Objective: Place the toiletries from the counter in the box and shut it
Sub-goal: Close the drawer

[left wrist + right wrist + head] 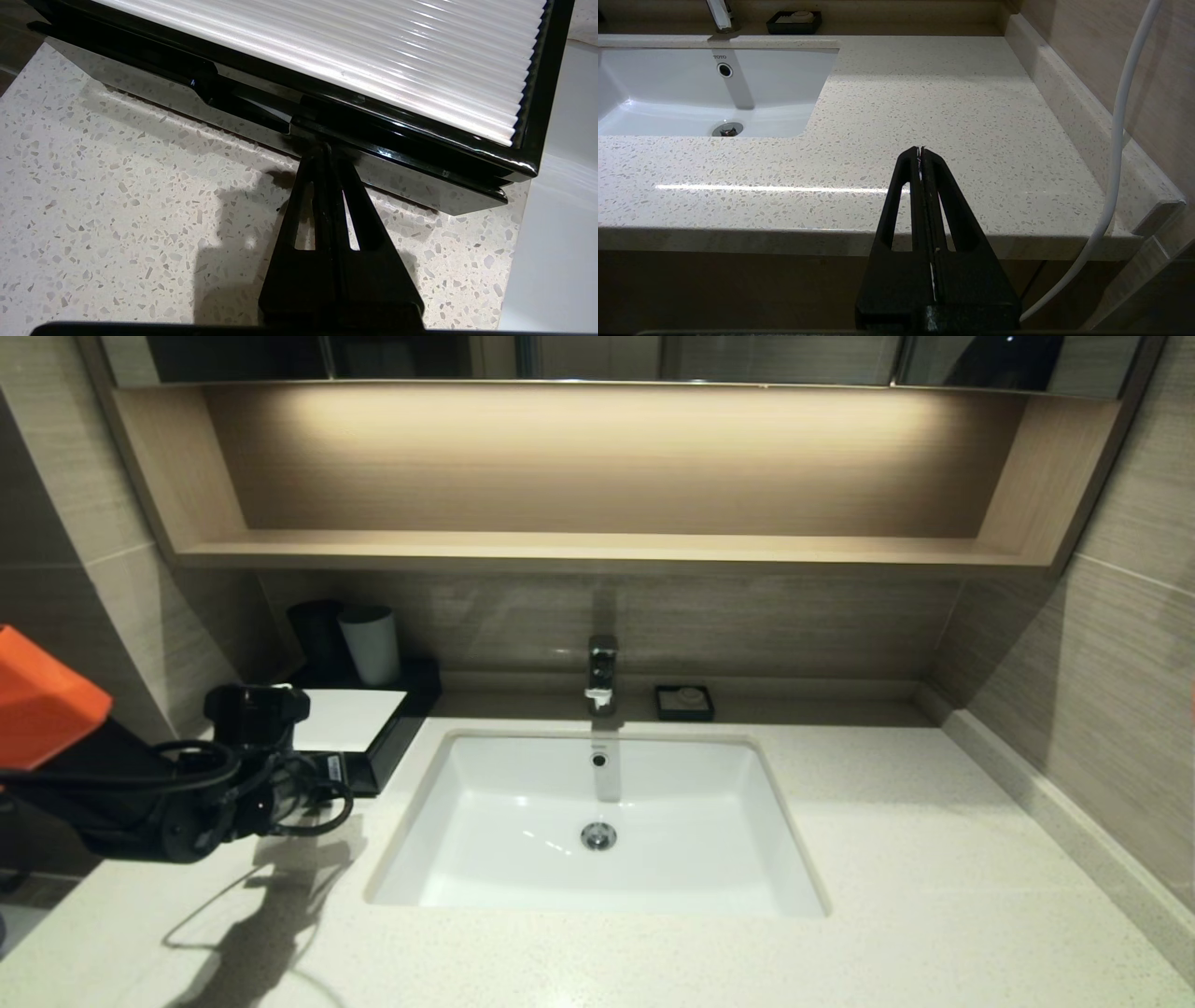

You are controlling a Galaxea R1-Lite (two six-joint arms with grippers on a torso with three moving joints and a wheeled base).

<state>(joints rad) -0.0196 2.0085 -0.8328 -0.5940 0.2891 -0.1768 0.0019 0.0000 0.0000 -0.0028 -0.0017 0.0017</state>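
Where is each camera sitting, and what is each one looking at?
Head view: up on the robot's head, looking forward and down at the counter, sink and box; the left arm shows at the left.
Left wrist view: behind the shut left gripper, whose tips are at the box's black front edge.
Right wrist view: behind the shut right gripper, low at the counter's front edge, facing the sink and soap dish.
Shared: head and left wrist views both show the box; head and right wrist views both show the sink.

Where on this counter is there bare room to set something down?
The counter is bare between the sink and the right wall, and along the front edge. The back-left corner is crowded: box, two cups, and the left gripper at the box's front.
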